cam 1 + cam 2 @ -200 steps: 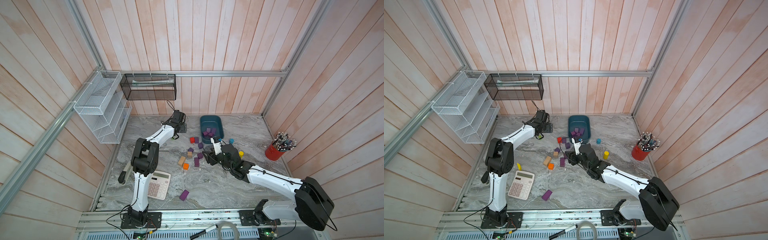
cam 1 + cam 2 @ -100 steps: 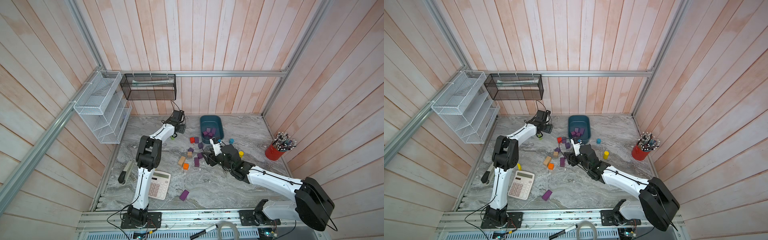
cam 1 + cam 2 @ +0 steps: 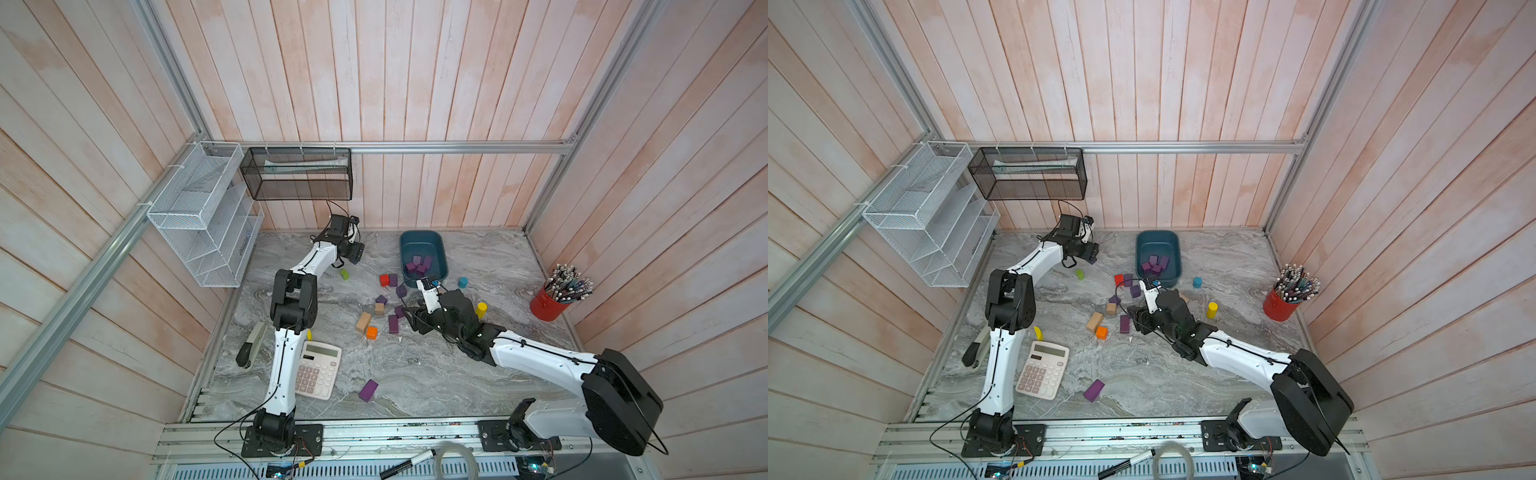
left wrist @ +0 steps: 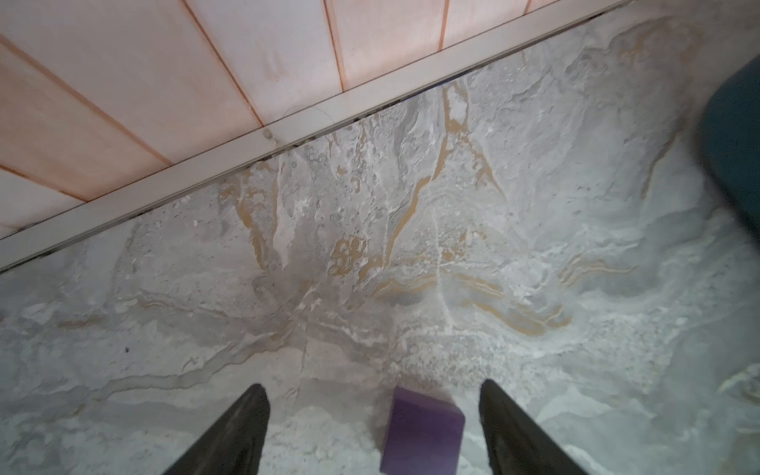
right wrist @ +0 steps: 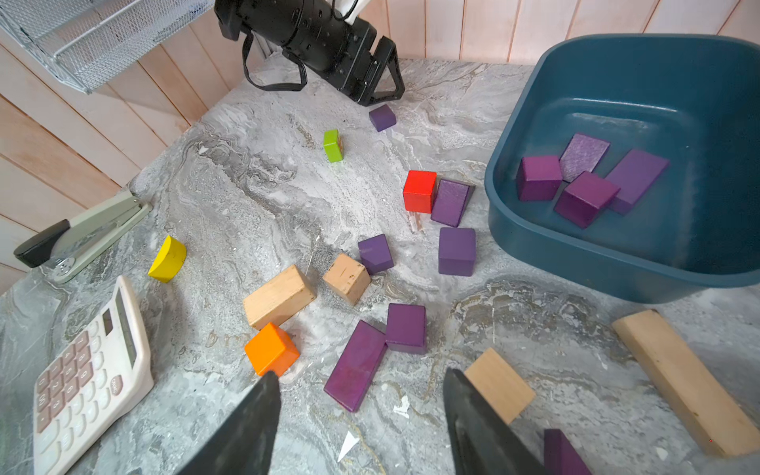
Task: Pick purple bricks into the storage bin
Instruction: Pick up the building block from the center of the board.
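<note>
The left gripper (image 4: 372, 427) is held open around a purple cube (image 4: 421, 432) at the frame's bottom, ready to be grabbed, while the right gripper (image 5: 362, 415) is kept open and empty.

**Purple bricks: some binned, most still out**

The storage bin (image 5: 575, 263), a dark teal tub with rounded corners, sits on the tabletop's far side. Four purple bricks (image 5: 586, 197) lie clustered on its floor, touching (two cubes, two flatter pieces). Just beside the bin, more lie loose: a long bar (image 5: 355, 366) flat against a cube (image 5: 406, 327), and three others nearer the bin. One small cube (image 4: 421, 432) sits apart near the back wall; another brick (image 3: 368, 390) lies alone at the front.
</note>
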Controlling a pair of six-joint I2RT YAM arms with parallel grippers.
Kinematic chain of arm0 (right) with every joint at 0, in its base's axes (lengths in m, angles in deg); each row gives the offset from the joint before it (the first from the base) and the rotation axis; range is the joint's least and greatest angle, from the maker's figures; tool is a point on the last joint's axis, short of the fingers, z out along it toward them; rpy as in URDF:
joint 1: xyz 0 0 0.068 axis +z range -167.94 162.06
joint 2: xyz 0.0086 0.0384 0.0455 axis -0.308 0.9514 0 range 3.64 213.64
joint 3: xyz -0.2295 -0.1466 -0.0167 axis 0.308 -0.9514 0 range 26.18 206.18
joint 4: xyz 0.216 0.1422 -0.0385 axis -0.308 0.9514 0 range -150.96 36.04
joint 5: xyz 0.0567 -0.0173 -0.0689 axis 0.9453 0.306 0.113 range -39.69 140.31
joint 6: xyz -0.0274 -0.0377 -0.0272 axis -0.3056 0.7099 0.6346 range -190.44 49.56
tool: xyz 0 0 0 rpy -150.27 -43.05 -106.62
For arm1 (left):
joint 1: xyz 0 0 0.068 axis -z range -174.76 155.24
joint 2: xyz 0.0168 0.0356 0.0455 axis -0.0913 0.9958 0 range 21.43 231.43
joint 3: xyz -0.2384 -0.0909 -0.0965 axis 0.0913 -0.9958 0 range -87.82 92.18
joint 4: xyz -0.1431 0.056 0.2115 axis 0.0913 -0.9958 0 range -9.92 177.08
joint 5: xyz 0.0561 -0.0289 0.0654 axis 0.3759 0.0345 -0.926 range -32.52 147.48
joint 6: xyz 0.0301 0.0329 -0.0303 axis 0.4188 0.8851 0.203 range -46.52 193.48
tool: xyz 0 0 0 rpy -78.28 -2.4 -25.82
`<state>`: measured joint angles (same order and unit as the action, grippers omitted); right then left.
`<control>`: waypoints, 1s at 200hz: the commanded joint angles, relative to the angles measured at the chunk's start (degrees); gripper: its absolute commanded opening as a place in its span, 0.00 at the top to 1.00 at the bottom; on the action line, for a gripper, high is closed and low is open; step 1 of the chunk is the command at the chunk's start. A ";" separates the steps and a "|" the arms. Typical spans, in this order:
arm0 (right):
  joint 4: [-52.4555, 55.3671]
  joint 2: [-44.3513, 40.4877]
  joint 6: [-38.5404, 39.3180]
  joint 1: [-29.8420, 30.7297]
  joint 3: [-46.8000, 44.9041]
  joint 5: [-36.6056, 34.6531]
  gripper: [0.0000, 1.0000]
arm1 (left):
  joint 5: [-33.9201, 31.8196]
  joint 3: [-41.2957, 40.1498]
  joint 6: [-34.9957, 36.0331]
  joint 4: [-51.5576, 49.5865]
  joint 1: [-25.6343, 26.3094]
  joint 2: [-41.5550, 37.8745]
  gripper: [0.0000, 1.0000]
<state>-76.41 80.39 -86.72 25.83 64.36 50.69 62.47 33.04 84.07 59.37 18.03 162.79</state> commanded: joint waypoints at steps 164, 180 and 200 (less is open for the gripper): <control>0.56 3.14 0.69 2.10 3.71 -0.29 0.35 | 4.08 13.85 2.89 -16.65 -0.41 9.55 0.39; 0.88 2.88 0.94 2.27 3.75 -0.51 0.35 | 4.59 13.98 2.43 -17.71 -0.40 9.41 0.42; 0.74 2.61 0.90 2.29 3.76 -0.88 0.35 | 3.51 13.19 2.07 -17.94 -0.40 8.91 0.44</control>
<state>-76.32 82.99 -86.67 27.62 66.74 50.62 66.06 45.85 86.74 44.03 17.88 170.86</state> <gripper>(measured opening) 0.646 0.567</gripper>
